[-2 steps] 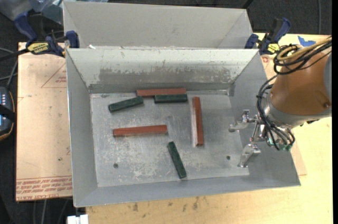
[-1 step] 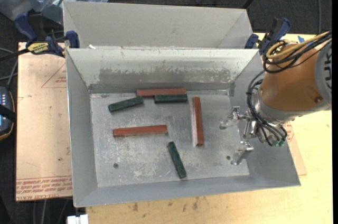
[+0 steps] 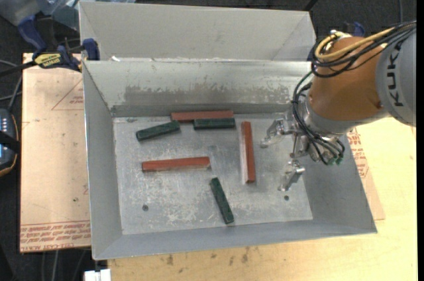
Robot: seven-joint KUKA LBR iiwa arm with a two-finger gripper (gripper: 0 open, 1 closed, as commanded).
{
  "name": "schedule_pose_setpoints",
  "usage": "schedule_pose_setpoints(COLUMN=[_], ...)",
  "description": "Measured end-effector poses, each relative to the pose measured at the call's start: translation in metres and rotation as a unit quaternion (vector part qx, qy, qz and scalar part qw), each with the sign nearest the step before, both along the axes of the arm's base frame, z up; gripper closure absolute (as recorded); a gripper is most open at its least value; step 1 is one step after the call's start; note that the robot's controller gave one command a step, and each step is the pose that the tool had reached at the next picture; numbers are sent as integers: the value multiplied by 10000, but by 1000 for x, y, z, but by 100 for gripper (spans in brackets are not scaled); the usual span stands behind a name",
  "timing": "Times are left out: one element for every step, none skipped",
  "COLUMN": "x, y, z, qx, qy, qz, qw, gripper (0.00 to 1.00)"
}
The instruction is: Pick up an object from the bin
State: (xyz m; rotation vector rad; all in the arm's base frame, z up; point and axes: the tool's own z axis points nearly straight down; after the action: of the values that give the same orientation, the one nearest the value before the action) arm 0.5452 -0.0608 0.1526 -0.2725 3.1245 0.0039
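The hand (image 3: 283, 155) hangs low in the bin (image 3: 99, 140), close to the side wall where the arm comes in. Its two fingers (image 3: 292, 177) are spread wide. Nothing is between them, just bare grey floor.

The nearest thing is a long red stick (image 3: 248, 152). It lies flat just beside the hand, on the side toward the middle of the bin, and does not touch it. A dark green stick (image 3: 222, 200) lies a bit farther off, past one end of the long red stick. A second red stick (image 3: 175, 164) lies well beyond that. Three more sticks lie by the back wall.

To do this step well, I think the hand should slide sideways until the long red stick sits right between the fingers. The fingers seem to line up almost the same way the stick runs. So the hand would likely need to turn first and pinch the stick across its thin side, near its middle, so that it does not tip.

The sticks look hard, thin and straight, with flat sides and square ends. I cannot tell if they are wood or plastic. The bin floor is scratched grey metal and looks smooth, so a stick could slip away if it is bumped. Go down gently, then close.
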Motion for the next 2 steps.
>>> schedule_pose_setpoints(x=[-11, 20], y=[37, 50], z=[-35, -41], qx=[-16, -6], qy=[7, 17], qz=[674, 1685], qw=[9977, 9857], gripper=[0, 0])
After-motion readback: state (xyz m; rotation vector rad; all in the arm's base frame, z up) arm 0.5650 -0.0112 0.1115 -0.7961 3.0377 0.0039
